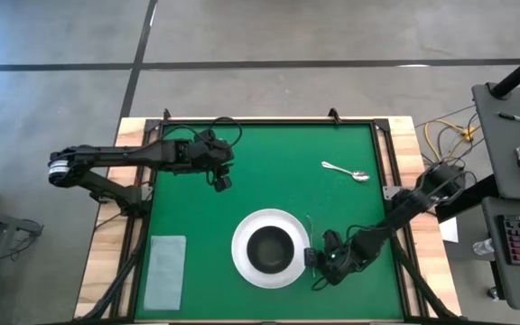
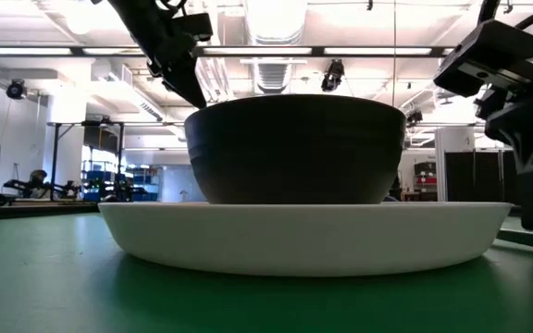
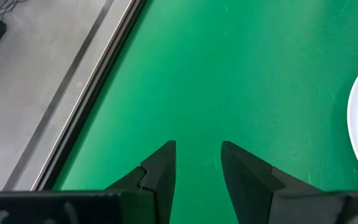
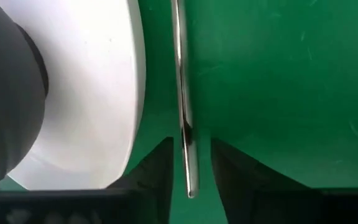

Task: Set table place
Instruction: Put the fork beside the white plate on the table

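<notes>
Plate and bowl set near the middle of the table, fork beside them, spoon far off to the right.

At the near left corner of the table (image 1: 332,194) lay a pale napkin (image 1: 166,271), well apart from everything else. The left gripper (image 1: 221,183) hung over bare green top toward the far left, its fingers (image 3: 160,171) apart and holding nothing. The white plate (image 1: 245,260) sat near the middle with the dark bowl (image 1: 270,249) on it. Just right of the plate lay the fork (image 4: 183,93), its handle running along the rim without touching. The right gripper (image 1: 317,271) was low at the fork's near end, fingers (image 4: 232,168) standing either side of the handle with a slight gap. The spoon (image 1: 346,171) lay far right, alone.
</notes>
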`<move>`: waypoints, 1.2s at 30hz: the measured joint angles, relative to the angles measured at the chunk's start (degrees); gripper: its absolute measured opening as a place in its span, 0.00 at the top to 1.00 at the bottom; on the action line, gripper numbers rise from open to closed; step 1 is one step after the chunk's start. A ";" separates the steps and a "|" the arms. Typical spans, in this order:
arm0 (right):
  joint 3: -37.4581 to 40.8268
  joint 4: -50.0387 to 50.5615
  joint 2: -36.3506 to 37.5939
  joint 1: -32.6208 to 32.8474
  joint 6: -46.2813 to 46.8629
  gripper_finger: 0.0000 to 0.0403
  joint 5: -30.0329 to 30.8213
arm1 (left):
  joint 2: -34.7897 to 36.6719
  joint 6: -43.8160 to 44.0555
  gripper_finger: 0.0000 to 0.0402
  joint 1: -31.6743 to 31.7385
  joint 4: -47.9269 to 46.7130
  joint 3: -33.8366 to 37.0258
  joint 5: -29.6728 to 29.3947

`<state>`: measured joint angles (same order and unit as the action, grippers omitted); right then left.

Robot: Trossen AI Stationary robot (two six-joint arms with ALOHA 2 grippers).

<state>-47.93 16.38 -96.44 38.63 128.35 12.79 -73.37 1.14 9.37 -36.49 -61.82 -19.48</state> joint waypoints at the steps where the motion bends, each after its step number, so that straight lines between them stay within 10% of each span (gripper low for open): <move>1: 0.01 0.44 0.25 0.00 0.02 0.72 0.13 | 0.09 -0.01 0.72 0.00 -0.01 0.00 0.02; 26: -3.61 3.74 -3.08 -0.79 -0.02 0.67 -1.20 | 0.29 -0.03 0.72 -0.02 -0.15 0.00 0.02; 36: -5.57 10.09 -3.45 -0.83 0.00 0.85 -2.79 | 0.34 -0.06 0.72 -0.02 -0.13 0.00 0.03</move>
<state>-53.50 26.48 -99.90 37.80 128.35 10.00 -73.03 1.08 9.34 -36.62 -61.82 -19.45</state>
